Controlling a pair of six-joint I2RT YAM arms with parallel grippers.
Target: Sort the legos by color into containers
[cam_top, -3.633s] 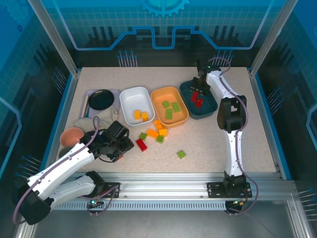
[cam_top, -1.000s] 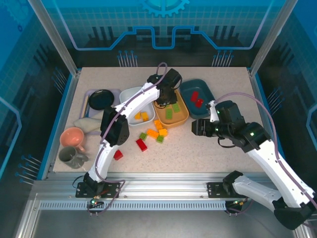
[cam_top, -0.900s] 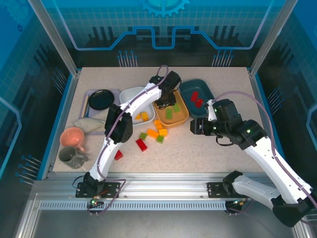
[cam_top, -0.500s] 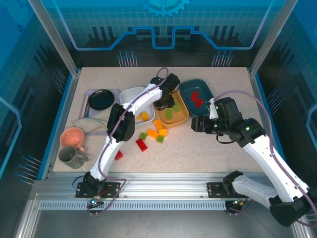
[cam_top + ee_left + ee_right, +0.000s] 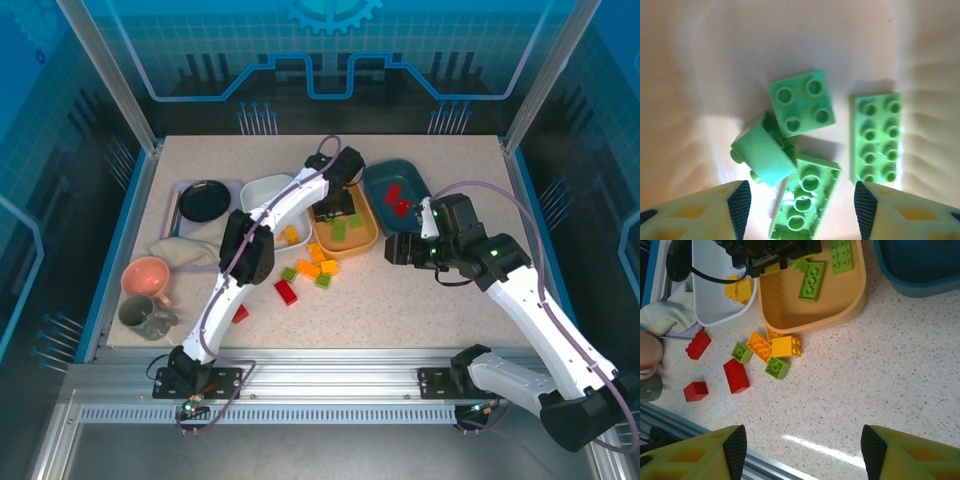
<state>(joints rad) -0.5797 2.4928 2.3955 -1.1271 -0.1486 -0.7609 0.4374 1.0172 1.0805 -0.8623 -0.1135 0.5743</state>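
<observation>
Legos point(image 5: 785, 346) partly sorted: four greens in orange tray point(image 5: 810, 310), yellows in white tray point(image 5: 710, 285) beside it, reds in teal tray point(image 5: 412, 178) on other side. Mixed bunch loose just in front of orange tray, guessing half left. Fingers apart, empty: left gripper point(image 5: 801, 207) over orange tray, right gripper point(image 5: 803, 450) nearby.

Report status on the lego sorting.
Left gripper open above four green plastic bricks in orange plastic tray. Right gripper open; red, green, yellow bricks loose on table. Left arm overhangs white tray.

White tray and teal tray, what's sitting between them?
The orange tray, with green bricks inside, sits between the white tray and the teal tray, seen in the top view.
</observation>
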